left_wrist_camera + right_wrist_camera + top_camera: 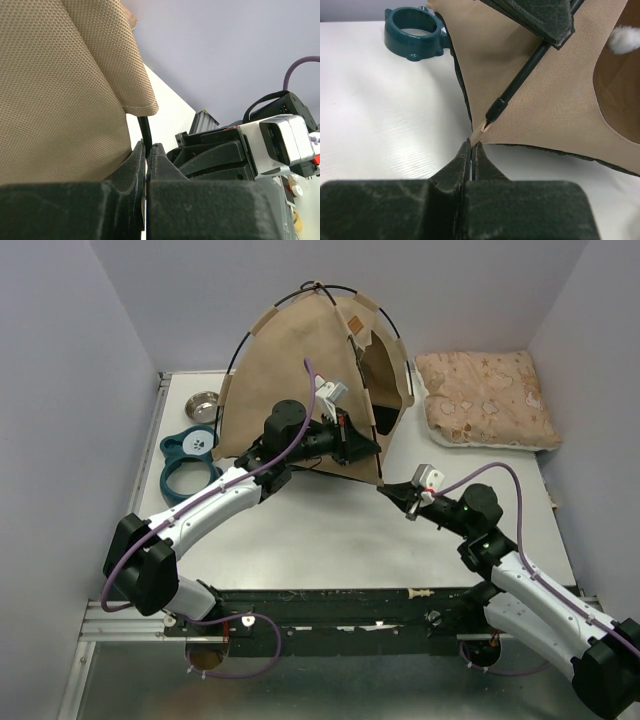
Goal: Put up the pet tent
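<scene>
The tan pet tent [290,370] stands at the back middle of the table, arched black poles crossing at its top and its doorway facing right. My left gripper [352,440] sits against the tent's front face, shut on a thin black pole [145,127] beside the fabric [60,90]. My right gripper [392,490] is at the tent's near right corner, shut on the small fabric corner tab [480,132]. The pole's tip [492,112] rests just above that tab. A white pom-pom [625,39] hangs in the doorway.
A pink patterned cushion [485,398] lies at the back right. A metal bowl [203,406] and a teal ring-shaped stand [190,462] sit left of the tent. White walls close in the back and both sides.
</scene>
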You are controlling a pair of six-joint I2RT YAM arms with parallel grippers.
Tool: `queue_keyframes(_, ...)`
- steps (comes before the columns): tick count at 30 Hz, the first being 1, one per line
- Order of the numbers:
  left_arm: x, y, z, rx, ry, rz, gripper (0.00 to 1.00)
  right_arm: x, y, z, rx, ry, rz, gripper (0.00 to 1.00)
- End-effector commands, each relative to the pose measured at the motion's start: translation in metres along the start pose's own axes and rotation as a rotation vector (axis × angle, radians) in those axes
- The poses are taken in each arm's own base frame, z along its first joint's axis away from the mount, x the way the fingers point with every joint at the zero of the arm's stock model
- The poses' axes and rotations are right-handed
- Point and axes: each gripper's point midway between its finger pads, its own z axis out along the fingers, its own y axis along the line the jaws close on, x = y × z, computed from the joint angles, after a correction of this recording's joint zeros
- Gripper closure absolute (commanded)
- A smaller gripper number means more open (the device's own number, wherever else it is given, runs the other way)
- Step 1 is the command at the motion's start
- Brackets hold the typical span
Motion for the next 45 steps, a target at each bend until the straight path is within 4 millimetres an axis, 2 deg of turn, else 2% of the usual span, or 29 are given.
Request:
queue_keyframes(1, -0.021, 0.012, -0.003, -0.075, -0.073, 0.069, 1.0, -0.022, 0.0, 0.001, -0.008, -0.051, -0.037, 0.99)
queue_keyframes(13, -0.006, 0.016, -0.003, -0.106, -0.018, 0.127, 1.0, -0.025, -0.001, 0.0, -0.004, -0.054, -0.037, 0.99)
queue_keyframes(21, -0.01, 0.011, 0.002, -0.111, -0.039, 0.124, 1.0, -0.024, 0.003, 0.001, -0.026, -0.053, -0.046, 0.99)
queue_keyframes(32, -0.003, 0.014, 0.006, -0.13, -0.02, 0.12, 1.0, -0.025, 0.007, 0.002, -0.045, -0.055, -0.051, 0.99)
queue_keyframes(45, 0.015, 0.023, -0.01, -0.145, 0.024, 0.296, 1.0, -0.027, 0.008, 0.001, -0.038, -0.055, -0.02, 0.99)
